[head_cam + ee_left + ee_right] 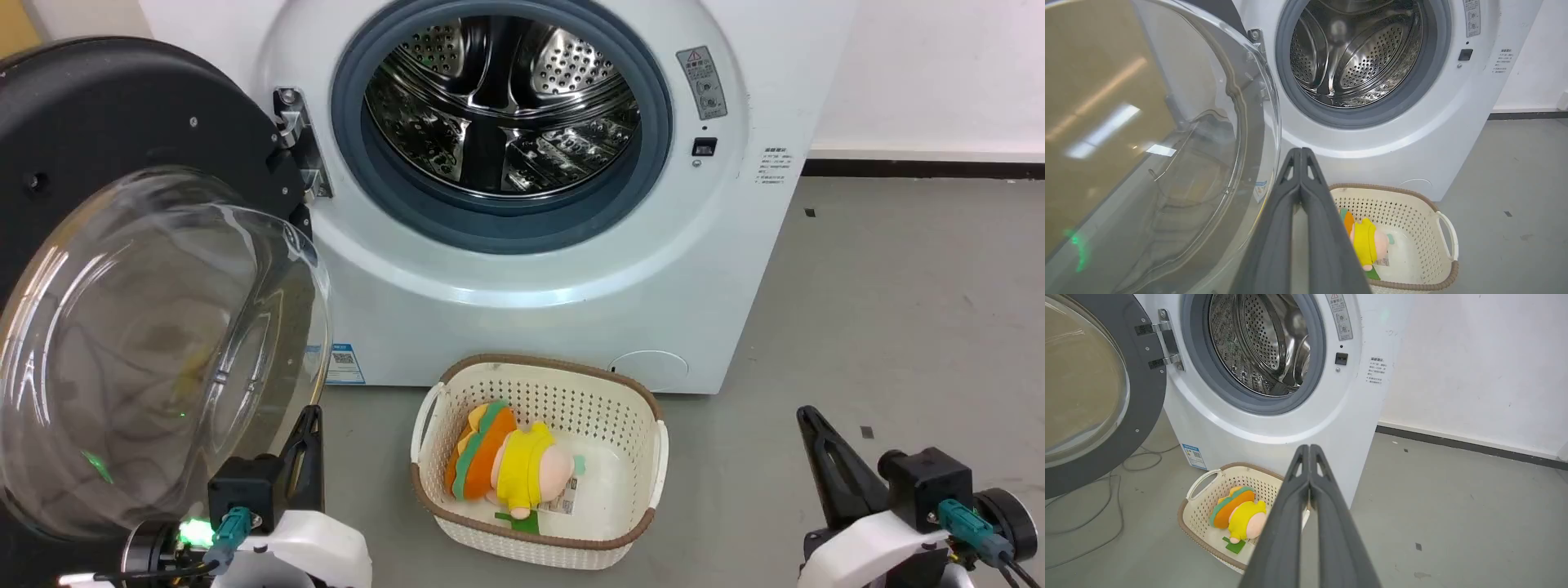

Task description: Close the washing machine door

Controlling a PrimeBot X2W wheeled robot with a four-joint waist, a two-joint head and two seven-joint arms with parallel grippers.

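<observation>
The washing machine door (147, 310) hung wide open, left of the washing machine (571, 302), unclosed. The left pincer (1300, 155) and right pincer (1309, 451) were clenched, empty; next, probably swing the door's free edge machineward

No wording can be read: the washing machine (531, 327) carries a grey warning sticker (702, 82) with a triangle sign and pictograms beside the drum opening, a small print block (771, 166) further right, and a blue-headed QR-code sticker (344, 363) low on its front.
</observation>
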